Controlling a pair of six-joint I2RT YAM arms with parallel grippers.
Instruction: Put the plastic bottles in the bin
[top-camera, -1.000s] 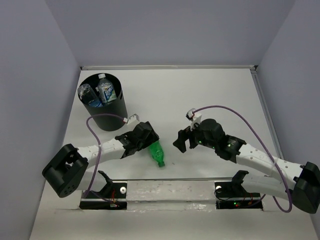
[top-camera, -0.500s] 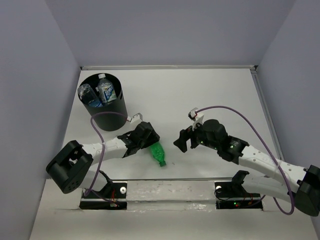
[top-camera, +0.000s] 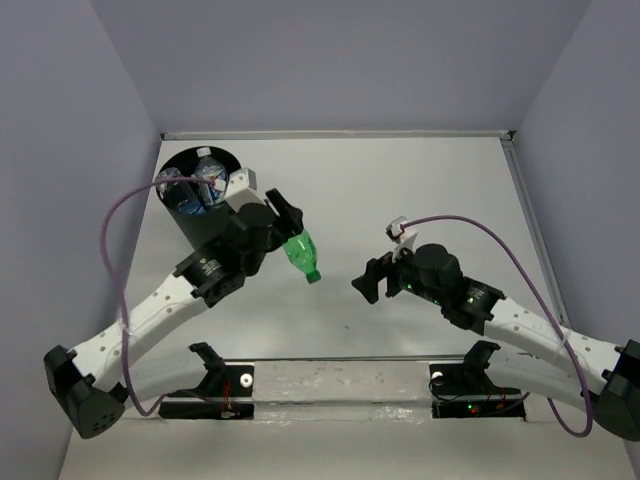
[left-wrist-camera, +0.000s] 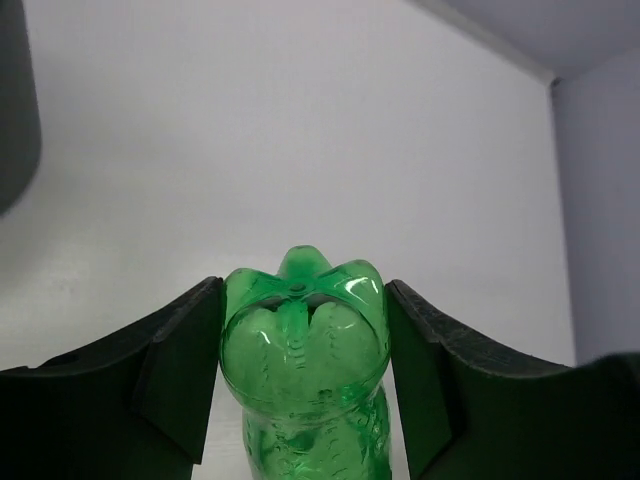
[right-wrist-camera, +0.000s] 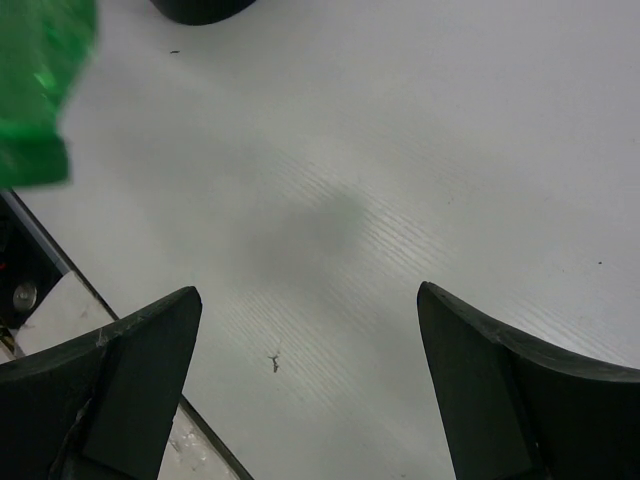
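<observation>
My left gripper (top-camera: 285, 228) is shut on the green bottle (top-camera: 300, 257) and holds it in the air, just right of the black bin (top-camera: 190, 225). In the left wrist view the bottle's base (left-wrist-camera: 303, 320) sits squeezed between both fingers. The bin holds clear bottles with blue labels (top-camera: 210, 180). Its dark wall shows at the left edge of the left wrist view (left-wrist-camera: 15, 100). My right gripper (top-camera: 368, 283) is open and empty, low over the table at centre right. The green bottle's cap end shows blurred at the top left of the right wrist view (right-wrist-camera: 40, 90).
The white table (top-camera: 400, 190) is walled by grey panels on three sides. A metal rail (top-camera: 340, 385) with both arm bases runs along the near edge. Purple cables loop off both arms.
My left gripper has lifted the green bottle off the table and carried it up and back toward the bin. The right gripper has barely shifted.
</observation>
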